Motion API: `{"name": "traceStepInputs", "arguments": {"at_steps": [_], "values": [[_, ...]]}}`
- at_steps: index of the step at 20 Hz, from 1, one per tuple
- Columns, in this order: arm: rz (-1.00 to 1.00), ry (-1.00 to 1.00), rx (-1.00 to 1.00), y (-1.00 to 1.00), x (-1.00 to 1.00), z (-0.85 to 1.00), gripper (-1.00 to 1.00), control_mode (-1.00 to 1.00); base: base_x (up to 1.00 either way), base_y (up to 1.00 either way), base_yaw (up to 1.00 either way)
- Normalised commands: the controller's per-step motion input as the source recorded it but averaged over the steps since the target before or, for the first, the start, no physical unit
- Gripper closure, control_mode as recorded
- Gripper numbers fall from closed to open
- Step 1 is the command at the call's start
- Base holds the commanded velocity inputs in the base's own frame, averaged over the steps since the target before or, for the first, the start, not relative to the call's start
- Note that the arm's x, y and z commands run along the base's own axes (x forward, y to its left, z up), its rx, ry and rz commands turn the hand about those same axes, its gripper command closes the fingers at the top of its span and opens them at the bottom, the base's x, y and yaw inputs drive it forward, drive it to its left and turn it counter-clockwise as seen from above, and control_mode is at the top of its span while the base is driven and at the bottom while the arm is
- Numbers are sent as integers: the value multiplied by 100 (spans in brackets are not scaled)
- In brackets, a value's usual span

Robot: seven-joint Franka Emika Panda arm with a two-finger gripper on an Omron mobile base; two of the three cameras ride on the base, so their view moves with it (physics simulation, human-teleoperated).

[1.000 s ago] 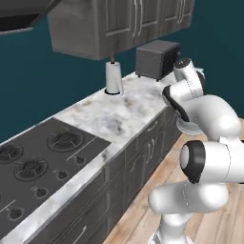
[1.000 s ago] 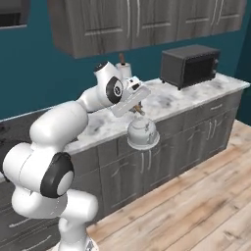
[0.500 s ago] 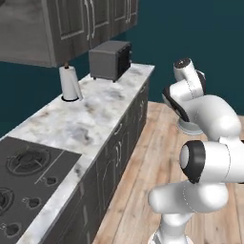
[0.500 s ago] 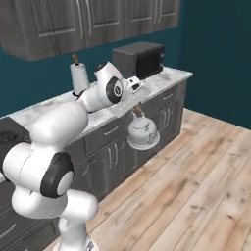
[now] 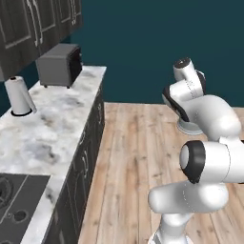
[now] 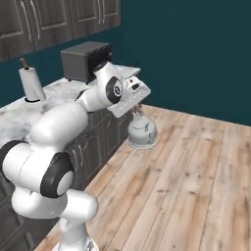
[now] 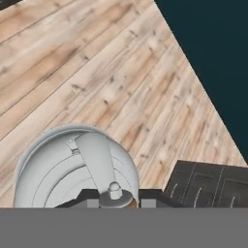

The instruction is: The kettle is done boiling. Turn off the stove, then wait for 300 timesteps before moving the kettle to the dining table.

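The kettle (image 6: pixel 142 131) hangs in the air under the gripper (image 6: pixel 138 109), out over the wooden floor (image 6: pixel 196 166) and well out in front of the marble tabletop (image 5: pixel 52 119). In the hand view the fingers (image 7: pixel 145 196) are clenched on the kettle's top handle, with the round lid and knob directly below the camera. The kettle sits level, spout side not clear from here.

The stove (image 5: pixel 14 205) lies at the near end of that tabletop, well behind the kettle, so the carry toward the dining table seems to be under way; the dining table itself is not in these frames.

To do this leg well, I judge the grip should stay firm and the kettle upright, since it hangs from a thin handle and could swing if the base turns sharply. Keep it at its present height above the floor and clear of the tabletop's edge and the cabinet fronts (image 6: pixel 105 142) beside it. The toaster oven (image 5: pixel 58 65) and paper towel roll (image 5: pixel 18 95) stand farther back on the tabletop, well away from the kettle, and pose no obstacle
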Motion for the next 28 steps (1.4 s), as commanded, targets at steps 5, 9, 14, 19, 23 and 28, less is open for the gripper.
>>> {"name": "traceStepInputs", "arguments": {"at_steps": [5, 9, 14, 19, 23, 28], "values": [[0, 0, 0, 0, 0, 0, 100, 100, 42, 12, -48], [0, 0, 0, 0, 0, 0, 100, 100, 41, 21, -49], [0, 0, 0, 0, 0, 0, 100, 100, 51, 29, -49], [0, 0, 0, 0, 0, 0, 100, 100, 70, 36, -46], [0, 0, 0, 0, 0, 0, 100, 100, 73, 37, -46], [0, 0, 0, 0, 0, 0, 100, 100, 77, 42, -44]]}}
